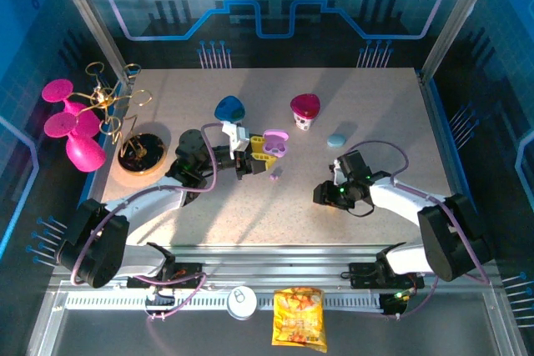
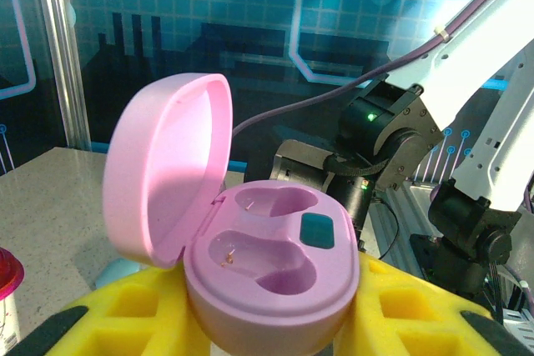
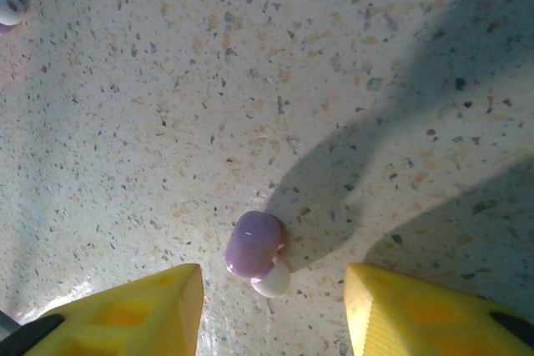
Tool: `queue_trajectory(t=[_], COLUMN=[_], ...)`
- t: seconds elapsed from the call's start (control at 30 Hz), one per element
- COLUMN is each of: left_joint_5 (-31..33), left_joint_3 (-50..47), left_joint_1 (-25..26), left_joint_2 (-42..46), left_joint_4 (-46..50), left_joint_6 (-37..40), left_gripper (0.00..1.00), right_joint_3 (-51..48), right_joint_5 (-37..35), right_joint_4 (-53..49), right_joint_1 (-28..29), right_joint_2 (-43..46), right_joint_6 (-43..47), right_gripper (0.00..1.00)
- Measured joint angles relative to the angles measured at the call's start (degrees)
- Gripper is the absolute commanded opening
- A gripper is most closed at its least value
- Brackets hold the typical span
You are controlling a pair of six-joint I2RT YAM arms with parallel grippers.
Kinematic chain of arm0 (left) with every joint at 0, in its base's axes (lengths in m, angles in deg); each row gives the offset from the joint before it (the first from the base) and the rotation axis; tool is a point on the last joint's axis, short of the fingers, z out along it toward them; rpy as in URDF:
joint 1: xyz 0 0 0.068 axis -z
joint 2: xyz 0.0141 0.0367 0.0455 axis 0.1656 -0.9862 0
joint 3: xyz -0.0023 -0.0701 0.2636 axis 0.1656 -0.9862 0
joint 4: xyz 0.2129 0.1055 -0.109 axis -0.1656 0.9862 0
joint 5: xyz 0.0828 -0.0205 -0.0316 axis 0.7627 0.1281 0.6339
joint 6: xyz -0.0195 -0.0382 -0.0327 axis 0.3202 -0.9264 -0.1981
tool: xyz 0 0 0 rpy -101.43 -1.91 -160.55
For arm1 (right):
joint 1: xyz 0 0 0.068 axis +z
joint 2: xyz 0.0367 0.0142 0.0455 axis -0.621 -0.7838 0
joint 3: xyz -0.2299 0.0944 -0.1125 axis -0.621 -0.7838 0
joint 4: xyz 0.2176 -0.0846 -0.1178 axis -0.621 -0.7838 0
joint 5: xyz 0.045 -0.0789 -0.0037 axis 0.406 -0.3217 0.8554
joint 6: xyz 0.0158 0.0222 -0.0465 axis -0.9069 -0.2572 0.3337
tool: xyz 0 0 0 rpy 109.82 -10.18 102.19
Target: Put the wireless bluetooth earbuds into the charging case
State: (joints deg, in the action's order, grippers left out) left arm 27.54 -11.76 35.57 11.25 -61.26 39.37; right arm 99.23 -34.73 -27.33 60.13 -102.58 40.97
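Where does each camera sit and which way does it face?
Top external: above and behind the bases, looking down on the table; both arms, left claw and right claw show.
Left wrist: on the left arm, facing across the open pink charging case between its yellow fingers toward the right arm.
Right wrist: facing down at a lilac earbud on the table, yellow fingers either side.
Shared: top and left wrist both show the case.

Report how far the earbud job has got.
Done: the lilac-pink pill-shaped plastic case is open, no buds in its wells. In hand: left gripper holds it; right gripper, jaws open, straddles a lilac plastic earbud on the table. Left: grasp, insert.
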Motion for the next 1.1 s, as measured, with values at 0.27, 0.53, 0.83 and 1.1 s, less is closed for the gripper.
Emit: queue_trajectory(t=[0.27, 0.53, 0.83, 1.1], left_joint_5=[0.0, 0.4, 0.5, 0.9], left_joint_3=[0.0, 0.0, -0.1, -0.1], left_joint_1=[0.0, 0.0, 0.0, 0.0], left_joint_2=[0.1, 1.9, 2.1, 2.1], left_joint_4=[0.0, 1.5, 2.3, 3.2], left_joint_6=[0.1, 1.5, 2.0, 2.9], left_gripper=[0.28, 0.28, 0.28, 0.29], right_joint_3=[7.6, 13.3, 18.3, 20.2], right_joint_5=[-7.9, -14.8, -19.8, -20.8], right_joint_4=[-7.0, -12.4, -16.6, -17.0], right_joint_1=[4.5, 9.9, 13.8, 14.6], right_joint_2=[1.1, -5.5, -12.7, -17.6], right_joint_6=[0.1, 0.0, 0.5, 1.1], right_gripper=[0.37, 0.29, 0.23, 0.21])
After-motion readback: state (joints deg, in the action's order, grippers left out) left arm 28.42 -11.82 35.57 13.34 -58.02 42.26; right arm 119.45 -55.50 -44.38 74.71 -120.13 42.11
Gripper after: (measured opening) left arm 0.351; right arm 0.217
